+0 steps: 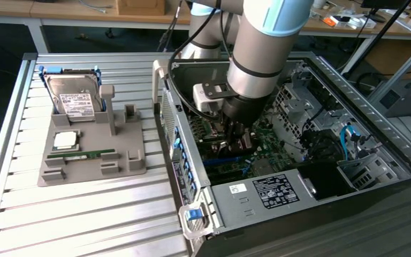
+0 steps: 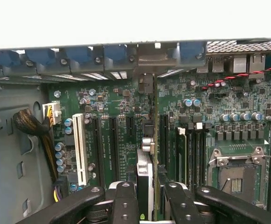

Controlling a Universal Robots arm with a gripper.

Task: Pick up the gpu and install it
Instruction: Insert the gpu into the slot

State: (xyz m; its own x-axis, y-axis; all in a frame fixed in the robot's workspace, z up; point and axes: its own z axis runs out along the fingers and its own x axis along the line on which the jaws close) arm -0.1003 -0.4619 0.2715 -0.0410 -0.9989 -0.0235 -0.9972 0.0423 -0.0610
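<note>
The robot arm is reaching down into the open computer case, and its bulk is hiding much of the motherboard in the exterior view, so the card's seating is hard to judge from there. Inside the case, the gripper is clamping the gpu edge-on between its black fingers; the jaws are standing partly closed on the card, which is showing as a thin upright strip with its green board edge and silver parts. The card is running over the motherboard toward the rear wall of the case, where its end is meeting a grey bracket slot among the blue slot latches. Whether its lower edge is already in a connector cannot be told. Beside the card on the motherboard, a white expansion slot and several black slots are lying parallel to it, and an empty processor socket is sitting on the card's other side. Outside the case, on the exterior view's left, a grey parts holder is carrying a hard drive, a processor chip and a narrow green memory stick.
</note>
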